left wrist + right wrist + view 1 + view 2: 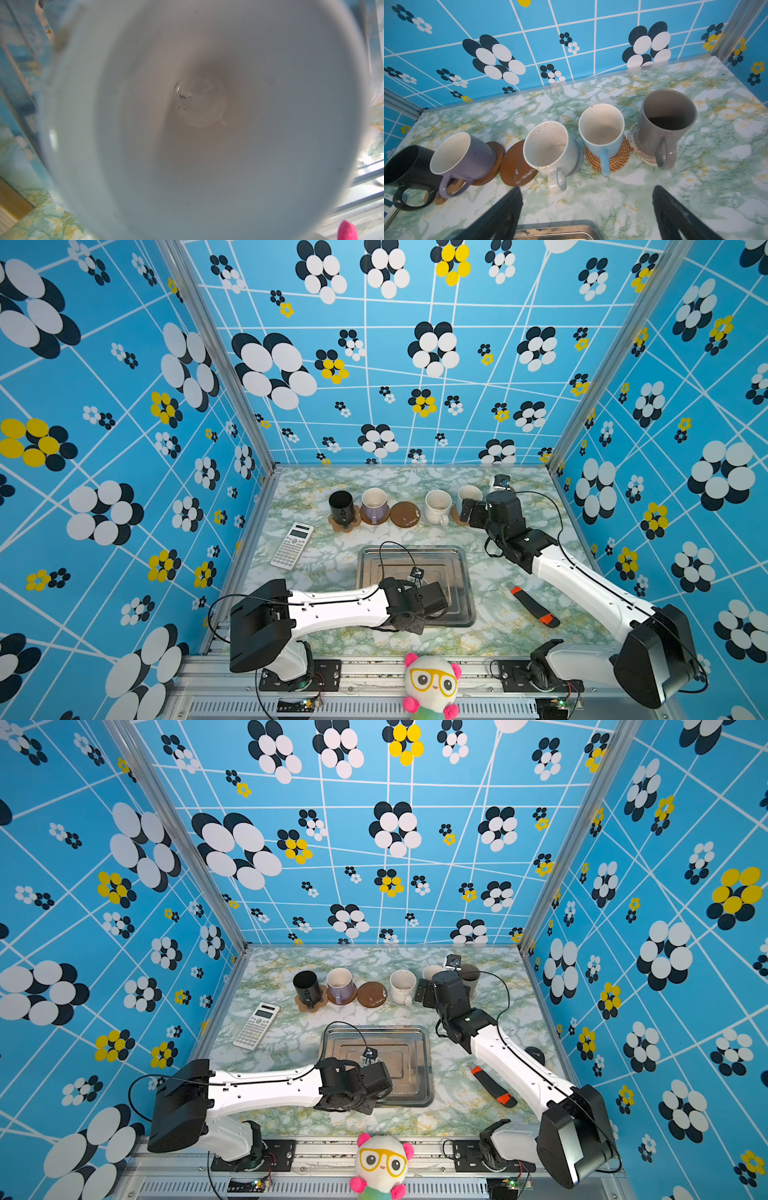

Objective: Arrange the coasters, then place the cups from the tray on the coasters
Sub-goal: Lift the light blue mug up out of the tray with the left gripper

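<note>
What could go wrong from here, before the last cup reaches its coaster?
The free brown coaster lies in a narrow gap between the lavender cup and the white cup; the held cup may knock them.
The open right gripper hovers close to that row and may crowd the left gripper.

left arm [336, 605]: runs from the near-left base out to the right, forearm roughly level, ending near the centre of the scene. wrist bent downward. left gripper [434, 600] points down. its fingers are hidden under the wrist housing in both top views, so best read is closed.
right arm [582, 585]: stretched from the near-right base diagonally toward the far side, leaning left, elbow low. right gripper [587, 190] sits low at the far right, aimed far and slightly down, jaws spread wide. both dark fingers [506, 209] show in the right wrist view.
</note>
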Controlling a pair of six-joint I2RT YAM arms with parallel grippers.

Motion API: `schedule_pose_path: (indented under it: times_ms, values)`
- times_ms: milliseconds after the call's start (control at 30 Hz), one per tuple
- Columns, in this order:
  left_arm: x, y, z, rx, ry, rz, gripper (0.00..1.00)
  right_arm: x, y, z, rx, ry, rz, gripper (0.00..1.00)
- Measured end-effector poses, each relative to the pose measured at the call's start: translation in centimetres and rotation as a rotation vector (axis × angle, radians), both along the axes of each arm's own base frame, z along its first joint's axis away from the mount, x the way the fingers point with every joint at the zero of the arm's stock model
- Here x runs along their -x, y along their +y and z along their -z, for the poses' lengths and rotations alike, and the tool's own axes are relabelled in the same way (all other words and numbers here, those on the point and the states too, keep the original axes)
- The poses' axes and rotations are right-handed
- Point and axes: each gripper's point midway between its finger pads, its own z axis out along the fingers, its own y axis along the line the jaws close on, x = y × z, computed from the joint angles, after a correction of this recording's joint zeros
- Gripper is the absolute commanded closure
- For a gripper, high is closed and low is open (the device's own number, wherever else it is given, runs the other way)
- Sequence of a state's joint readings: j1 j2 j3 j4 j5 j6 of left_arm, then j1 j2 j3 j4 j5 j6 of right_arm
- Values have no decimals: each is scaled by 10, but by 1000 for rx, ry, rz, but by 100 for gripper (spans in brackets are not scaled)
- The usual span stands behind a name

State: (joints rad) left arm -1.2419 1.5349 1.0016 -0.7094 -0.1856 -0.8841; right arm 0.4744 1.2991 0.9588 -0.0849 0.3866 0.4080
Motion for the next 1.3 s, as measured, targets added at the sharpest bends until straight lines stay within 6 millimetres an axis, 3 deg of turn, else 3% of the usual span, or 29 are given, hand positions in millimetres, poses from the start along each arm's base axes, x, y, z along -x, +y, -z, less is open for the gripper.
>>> schedule_pose_path:
  times_ms: [1300]
  values:
    - [-38, 18, -16, 14, -55, -49, 100, -4, 0, 12, 14, 29, -1, 1]
